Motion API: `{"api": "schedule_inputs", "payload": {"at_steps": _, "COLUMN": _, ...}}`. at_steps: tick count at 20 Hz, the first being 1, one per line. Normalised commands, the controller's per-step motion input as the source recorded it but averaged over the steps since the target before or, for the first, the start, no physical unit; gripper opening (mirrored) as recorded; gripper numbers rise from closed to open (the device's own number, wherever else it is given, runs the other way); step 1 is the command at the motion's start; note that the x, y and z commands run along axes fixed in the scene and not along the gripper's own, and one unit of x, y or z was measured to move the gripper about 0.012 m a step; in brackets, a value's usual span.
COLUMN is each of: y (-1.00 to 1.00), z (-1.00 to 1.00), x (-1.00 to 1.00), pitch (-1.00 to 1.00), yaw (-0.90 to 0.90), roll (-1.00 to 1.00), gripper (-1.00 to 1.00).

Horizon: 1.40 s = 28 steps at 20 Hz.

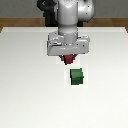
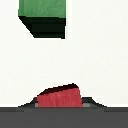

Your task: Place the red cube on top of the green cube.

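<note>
The arm's fingers [image 1: 68,58] grip the red cube [image 1: 68,60] clear of the white worktop [image 1: 25,85], while the green cube [image 1: 77,76] rests on the surface just toward the exterior view's right and nearer the camera, apart from it.

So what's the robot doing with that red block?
The gripper holds the red cube between its fingers, lifted off the white table. The green cube sits on the table nearby, with nothing on it. The red cube is not over the green one yet, so the stacking is not yet done.
</note>
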Motion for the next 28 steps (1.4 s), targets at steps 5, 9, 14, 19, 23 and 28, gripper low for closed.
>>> {"api": "schedule_inputs", "payload": {"at_steps": 5, "y": 0.00, "z": 0.80, "x": 0.00, "pitch": 0.00, "yaw": 0.00, "roll": 0.00, "gripper": -1.00}}
{"api": "schedule_inputs", "payload": {"at_steps": 9, "y": 0.00, "z": 1.00, "x": 0.00, "pitch": 0.00, "yaw": 0.00, "roll": 0.00, "gripper": -1.00}}
{"api": "schedule_inputs", "payload": {"at_steps": 14, "y": 0.00, "z": 0.60, "x": 0.20, "pitch": 0.00, "yaw": 0.00, "roll": 0.00, "gripper": -1.00}}
{"api": "schedule_inputs", "payload": {"at_steps": 19, "y": 0.00, "z": 0.00, "x": 1.00, "pitch": 0.00, "yaw": 0.00, "roll": 0.00, "gripper": -1.00}}
{"api": "schedule_inputs", "payload": {"at_steps": 23, "y": 0.04, "z": 0.00, "x": 0.75, "pitch": 0.00, "yaw": 0.00, "roll": 0.00, "gripper": -1.00}}
{"api": "schedule_inputs", "payload": {"at_steps": 28, "y": 0.20, "z": 0.00, "x": 0.00, "pitch": 0.00, "yaw": 0.00, "roll": 0.00, "gripper": -1.00}}
